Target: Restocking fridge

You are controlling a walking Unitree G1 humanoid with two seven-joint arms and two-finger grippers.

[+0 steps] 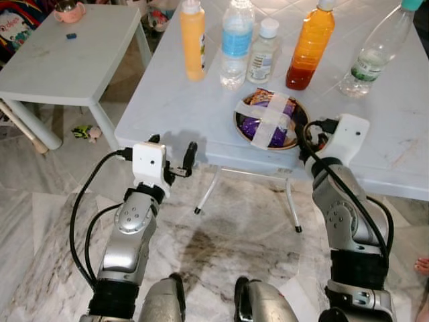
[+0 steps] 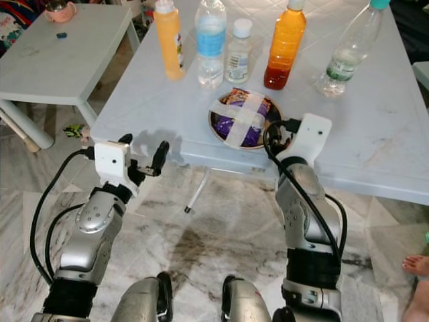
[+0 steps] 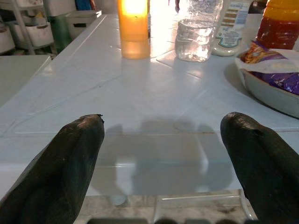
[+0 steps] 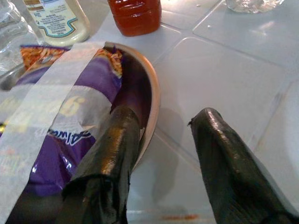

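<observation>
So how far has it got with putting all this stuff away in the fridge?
Barely started. All five bottles, like the yellow juice bottle, stand on the table. The right claw straddles the rim of the taped snack bowl, fingers open; the left claw waits, open, at the table's edge.

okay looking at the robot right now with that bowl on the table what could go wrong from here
1. The right gripper straddles the bowl's rim, one finger inside against the taped snack bag. Closing may pinch the bag or tip the bowl.
2. The bowl sits near the table edge, so a pull could slide it off.
3. The bottles stand close behind the bowl; a forward push could topple one.
</observation>
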